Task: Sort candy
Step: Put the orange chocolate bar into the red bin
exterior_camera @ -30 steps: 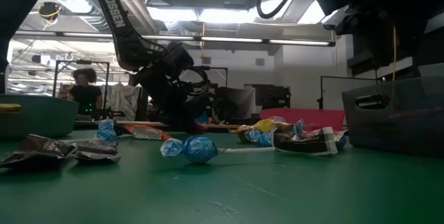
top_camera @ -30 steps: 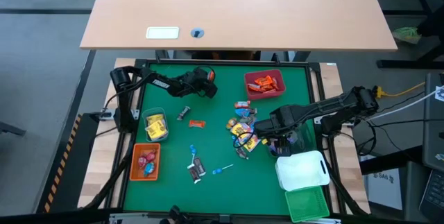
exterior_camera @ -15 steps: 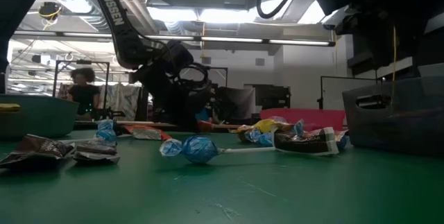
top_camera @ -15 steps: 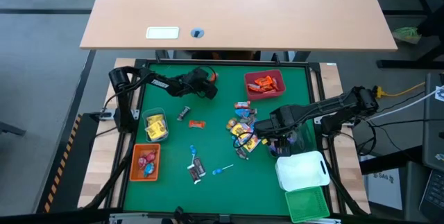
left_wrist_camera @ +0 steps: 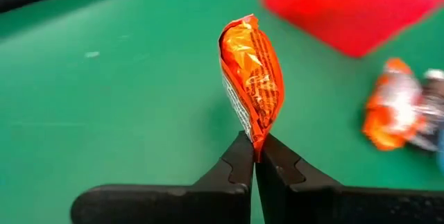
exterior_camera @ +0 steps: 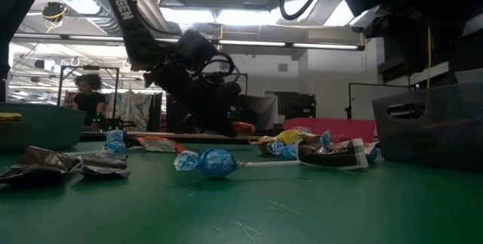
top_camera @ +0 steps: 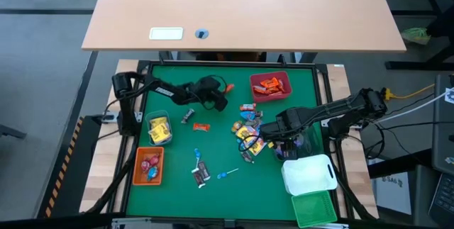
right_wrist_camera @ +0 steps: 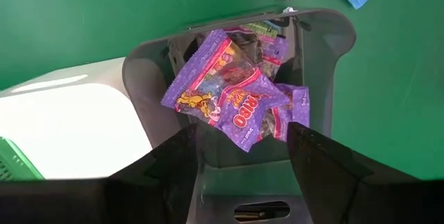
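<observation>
The green mat filled the middle of the high view, below a bare wooden table across the top of the frame; the left arm reached in from the upper left of the mat and the right arm from the right edge. Bins ringed the mat: a white bin and a green bin at lower right, a red bin at upper centre-right holding orange-wrapped sweets, a clear bin at left holding yellow ones, an orange bin at lower left, and a grey bin, seen in the right wrist view, holding purple packets. The left gripper hung above the mat left of the red bin, its jaws pressed together on the lower edge of an orange-wrapped candy that stood upright above the fingertips, clear of the mat; the right gripper hovered over the grey bin at the right of the mat, its jaws spread wide with nothing between them. The loose candy lay mostly in a cluster right of centre on the mat; a small orange piece lay left of centre; a blue lollipop lay in the lower middle of the mat, near dark brown wrappers.
</observation>
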Controlling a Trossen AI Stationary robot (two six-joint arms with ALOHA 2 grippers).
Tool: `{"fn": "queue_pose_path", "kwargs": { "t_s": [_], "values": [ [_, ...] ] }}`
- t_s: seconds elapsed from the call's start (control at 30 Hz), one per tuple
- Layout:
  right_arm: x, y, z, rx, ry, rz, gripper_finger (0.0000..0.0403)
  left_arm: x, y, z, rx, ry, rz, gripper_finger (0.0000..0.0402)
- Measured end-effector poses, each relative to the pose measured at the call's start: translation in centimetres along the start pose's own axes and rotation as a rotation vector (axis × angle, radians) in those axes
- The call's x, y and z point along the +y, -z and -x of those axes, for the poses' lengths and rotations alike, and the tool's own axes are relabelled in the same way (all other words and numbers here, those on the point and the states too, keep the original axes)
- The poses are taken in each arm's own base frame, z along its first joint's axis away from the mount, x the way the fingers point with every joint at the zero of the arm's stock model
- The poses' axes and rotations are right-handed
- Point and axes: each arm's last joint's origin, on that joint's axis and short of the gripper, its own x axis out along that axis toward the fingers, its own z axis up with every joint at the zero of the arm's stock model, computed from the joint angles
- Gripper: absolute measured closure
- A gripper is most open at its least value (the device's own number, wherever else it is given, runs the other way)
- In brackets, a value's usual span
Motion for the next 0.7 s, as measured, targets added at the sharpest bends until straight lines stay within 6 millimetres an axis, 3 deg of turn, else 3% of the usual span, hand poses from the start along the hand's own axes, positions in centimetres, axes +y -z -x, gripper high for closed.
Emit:
{"fn": "queue_pose_path", "kwargs": {
  "t_s": [0.17, 0.43, 0.57, 0.7],
  "values": [
    [0.0, 0.0, 0.0, 0.000, 0.000, 0.011, 0.0187, -2.6, 0.0, 0.4, -0.063, 0.127, -0.019, 0.0401],
    [0.1, -0.4, 0.0, -0.040, -0.008, 0.015, 0.0187, -6.5, -1.7, 1.7, -0.330, 0.332, -0.023, 0.0402],
    [0.1, -0.6, 0.0, -0.061, -0.012, 0.047, 0.0187, -8.3, -4.2, 1.8, -0.393, 0.370, -0.019, 0.0401],
    [0.1, -0.6, 0.0, -0.060, -0.011, 0.065, 0.0187, -10.1, -7.0, 1.4, -0.391, 0.342, -0.125, 0.0401]
  ]
}}
